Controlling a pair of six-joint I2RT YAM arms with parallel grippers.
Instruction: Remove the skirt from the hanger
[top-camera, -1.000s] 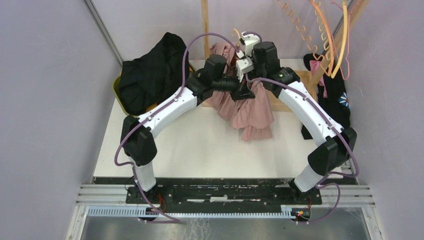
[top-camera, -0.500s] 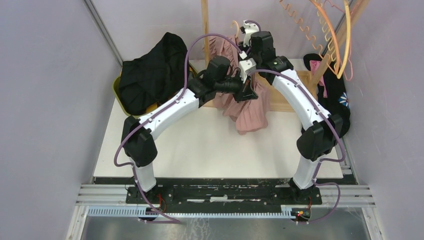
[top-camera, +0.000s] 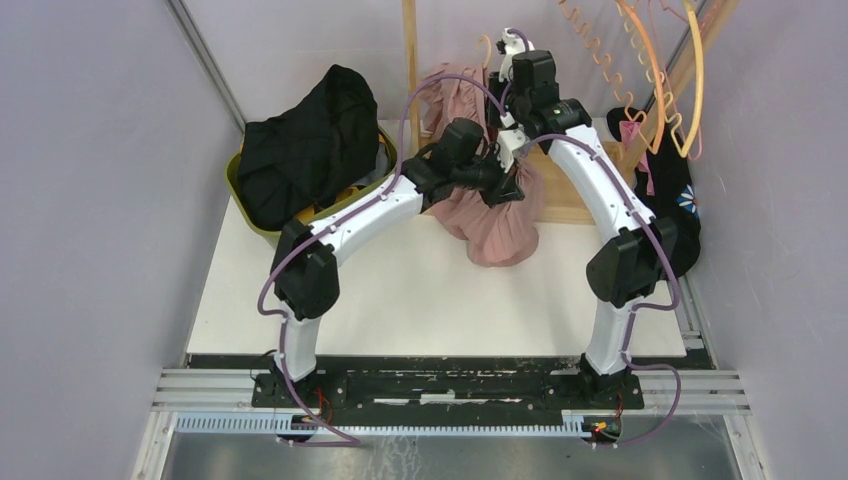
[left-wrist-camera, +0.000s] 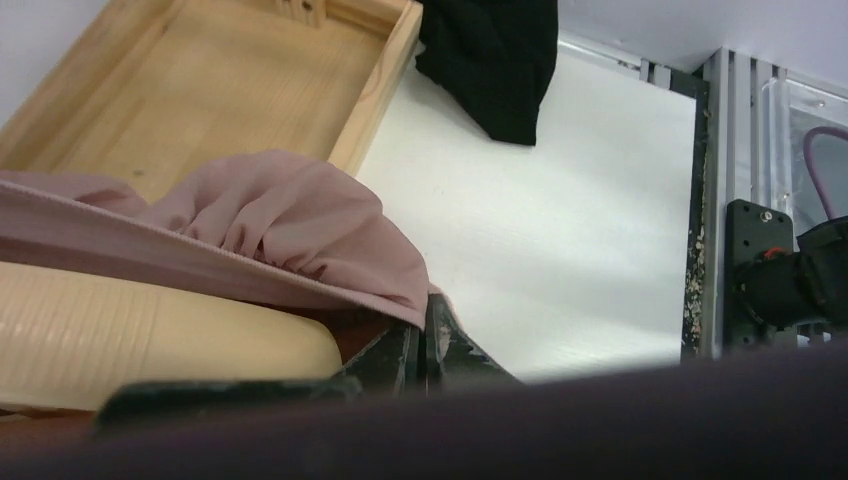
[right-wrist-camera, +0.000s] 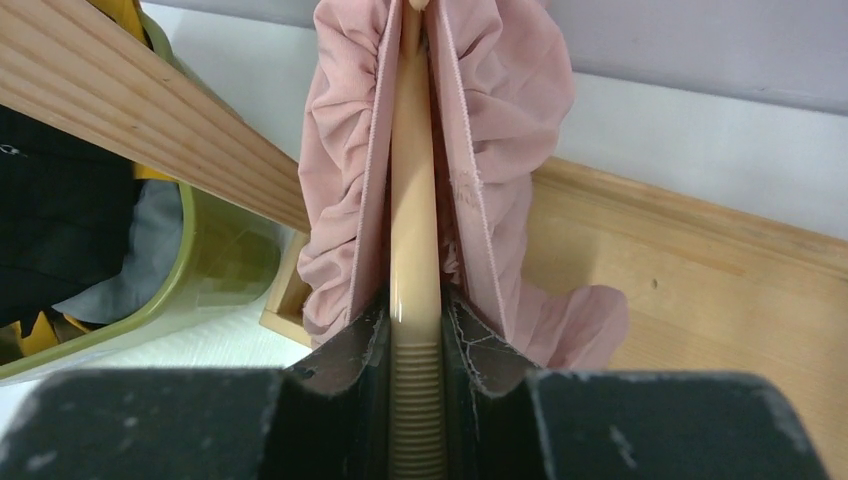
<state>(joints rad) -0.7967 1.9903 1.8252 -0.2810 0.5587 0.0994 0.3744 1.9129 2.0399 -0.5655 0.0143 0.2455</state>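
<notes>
The pink skirt (top-camera: 497, 215) hangs bunched over the far middle of the table, toward twelve o'clock. Its gathered waist is threaded on a cream hanger (right-wrist-camera: 415, 200) and its lower folds droop toward the white tabletop (top-camera: 400, 290). The right gripper (right-wrist-camera: 415, 335) has its fingers clamped on either side of the hanger's ribbed bar, with cloth gathered along both sides of it. The left gripper (left-wrist-camera: 423, 345), at the skirt's four o'clock side, has its fingers pressed together with an edge of the pink cloth nipped between them. Under the skirt lies a shallow wooden tray (left-wrist-camera: 250, 80), and an upright wooden post (top-camera: 409, 55) rises at about eleven o'clock from it. Out at ten o'clock a green bin (right-wrist-camera: 215, 270) is heaped with a black garment (top-camera: 300, 140). At two o'clock orange hangers (top-camera: 672, 90) dangle above a dark garment (top-camera: 672, 195) at the table's edge. Pale lilac walls (top-camera: 90, 200) close the table in on the left, the back and the right.
</notes>
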